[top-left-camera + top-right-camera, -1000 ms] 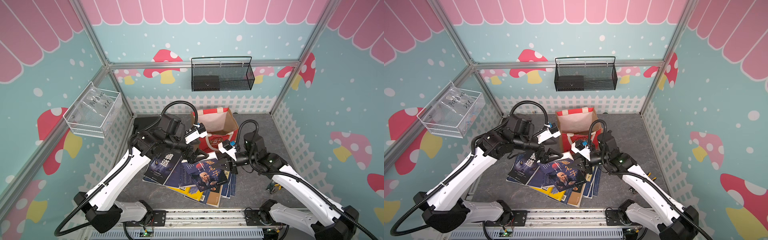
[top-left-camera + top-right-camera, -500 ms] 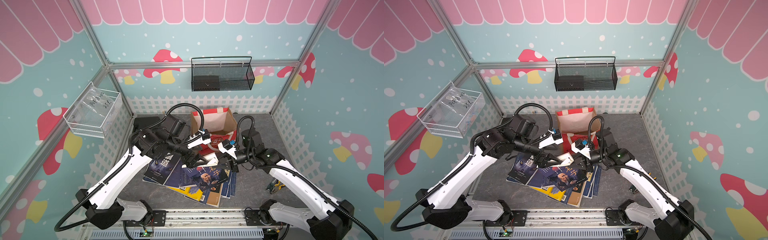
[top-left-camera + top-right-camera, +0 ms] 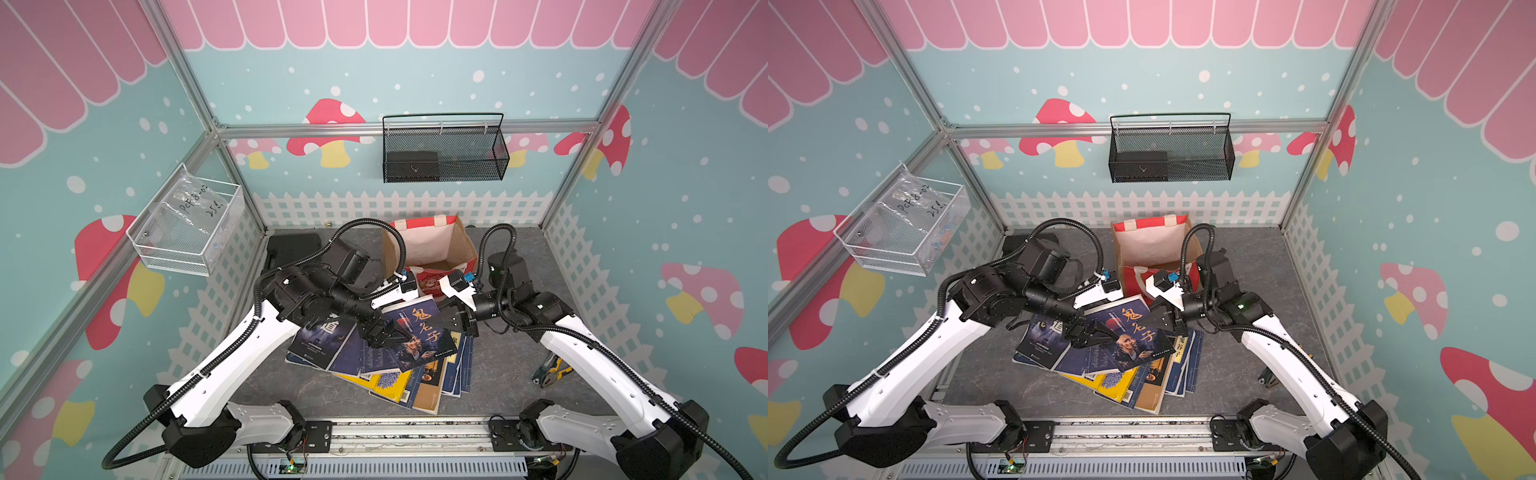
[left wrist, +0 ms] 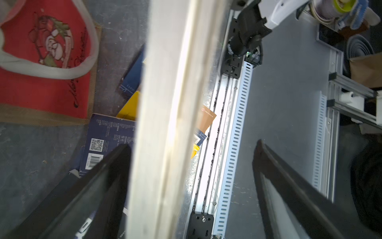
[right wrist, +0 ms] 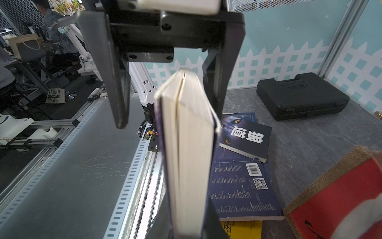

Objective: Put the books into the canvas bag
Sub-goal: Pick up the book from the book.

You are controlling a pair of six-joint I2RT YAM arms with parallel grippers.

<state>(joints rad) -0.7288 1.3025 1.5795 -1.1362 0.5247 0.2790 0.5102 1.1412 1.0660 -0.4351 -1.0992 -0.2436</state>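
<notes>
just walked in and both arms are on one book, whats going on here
The right gripper is shut on one edge of a dark blue paperback with an old man's portrait, holding it raised above the pile of books on the table. The left gripper is open, its jaws either side of the book's opposite edge, not yet gripping. The canvas bag stands open behind them, and no book shows inside it.

A blue book (image 3: 1133,338) with a portrait cover hung tilted above the fanned pile of books (image 3: 1154,386) in front of the bag (image 3: 1154,245), the right gripper (image 3: 1169,322) pinching one edge and the left gripper (image 3: 1088,334) straddling the opposite edge, jaws apart.
</notes>
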